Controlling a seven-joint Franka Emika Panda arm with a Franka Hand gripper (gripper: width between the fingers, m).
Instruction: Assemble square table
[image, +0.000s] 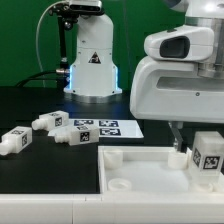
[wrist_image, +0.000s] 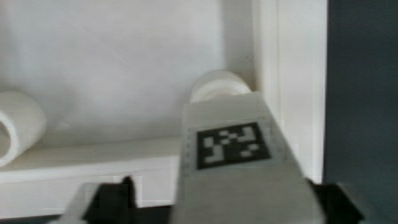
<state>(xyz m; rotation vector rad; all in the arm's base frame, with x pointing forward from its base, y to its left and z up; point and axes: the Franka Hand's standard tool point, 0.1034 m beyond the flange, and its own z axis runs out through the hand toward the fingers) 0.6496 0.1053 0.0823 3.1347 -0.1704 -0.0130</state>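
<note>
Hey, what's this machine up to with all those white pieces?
A robot arm is putting together a small square table. Its gripper has its fingers on either side of one stubby tagged leg, over the white square panel close to its rim. It isn't clear whether the leg is clamped. Three other legs lie on the black table, near the marker board.

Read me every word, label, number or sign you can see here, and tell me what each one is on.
No readable words, brands or numbers.
Arm's base: dark triangle sign, too small to read.
Marker board: square tags, patterns only.
Loose legs: square tags, patterns only.
Leg in the wrist view: one square tag, pattern only.
</note>
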